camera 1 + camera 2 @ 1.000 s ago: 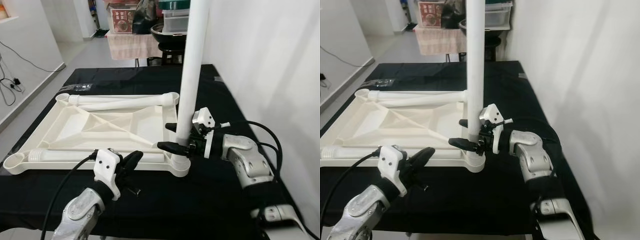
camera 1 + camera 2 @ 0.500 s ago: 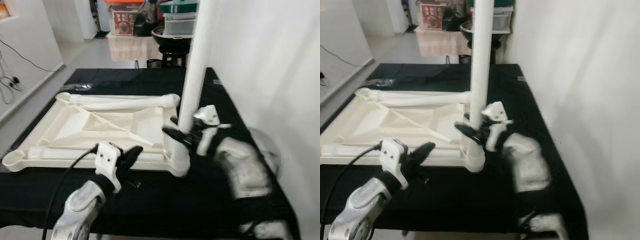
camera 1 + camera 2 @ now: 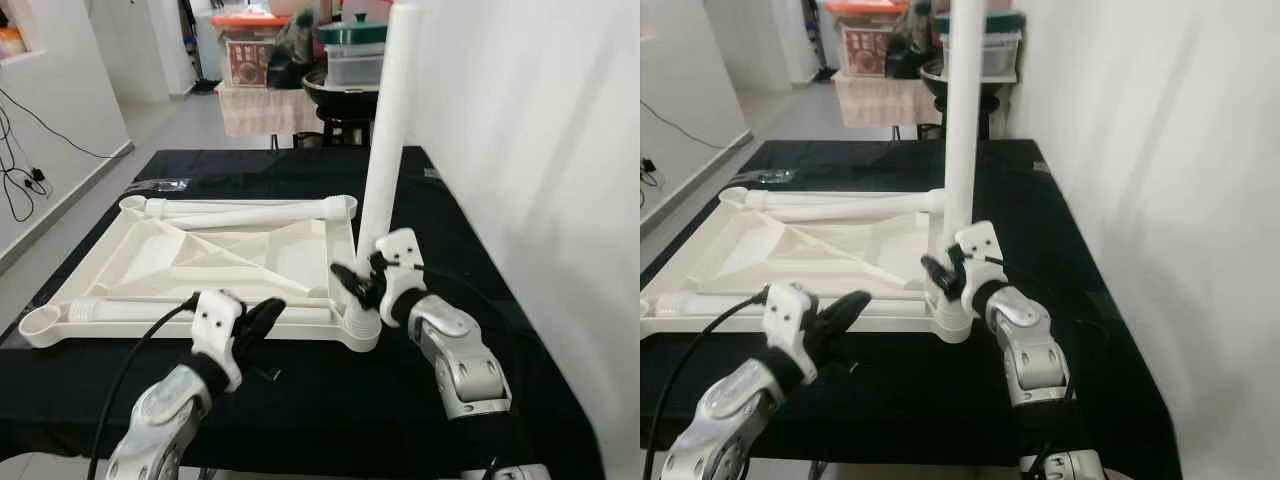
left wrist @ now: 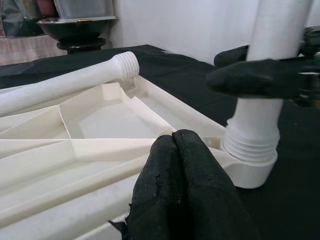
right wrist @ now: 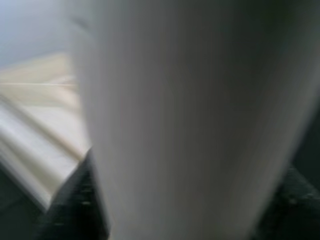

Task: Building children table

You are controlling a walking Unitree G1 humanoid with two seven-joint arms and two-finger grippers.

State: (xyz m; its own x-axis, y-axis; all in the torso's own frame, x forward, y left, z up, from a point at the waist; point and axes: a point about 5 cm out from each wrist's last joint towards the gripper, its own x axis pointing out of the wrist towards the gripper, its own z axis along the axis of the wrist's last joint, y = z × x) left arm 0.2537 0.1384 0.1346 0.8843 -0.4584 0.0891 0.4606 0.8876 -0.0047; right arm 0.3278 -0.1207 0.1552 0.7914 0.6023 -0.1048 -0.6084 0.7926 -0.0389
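Observation:
A white tabletop (image 3: 280,258) lies upside down on the black-covered table. One white leg (image 3: 385,130) stands upright in its near right corner socket (image 3: 360,325). My right gripper (image 3: 356,281) is shut on the base of this leg, one black finger on either side; up close the leg (image 5: 190,115) is a blurred white column. My left gripper (image 3: 262,318) is shut, its fingertips (image 4: 175,150) pressed together against the tabletop's near rim. Three loose legs lie on the tabletop, two along the far edge (image 3: 240,210) and one along the near edge (image 3: 130,310).
A white wall (image 3: 540,150) runs close along the table's right side. Black cloth (image 3: 440,210) shows between the tabletop and the wall. A small dark part (image 3: 268,375) sticks out from my left gripper. Boxes and a dark bowl (image 3: 340,85) stand behind the table. Cables (image 3: 15,190) trail at left.
The camera has shifted. My right forearm has swung from out at the right to nearer the front, with the gripper staying at the leg's base. The left gripper stays put.

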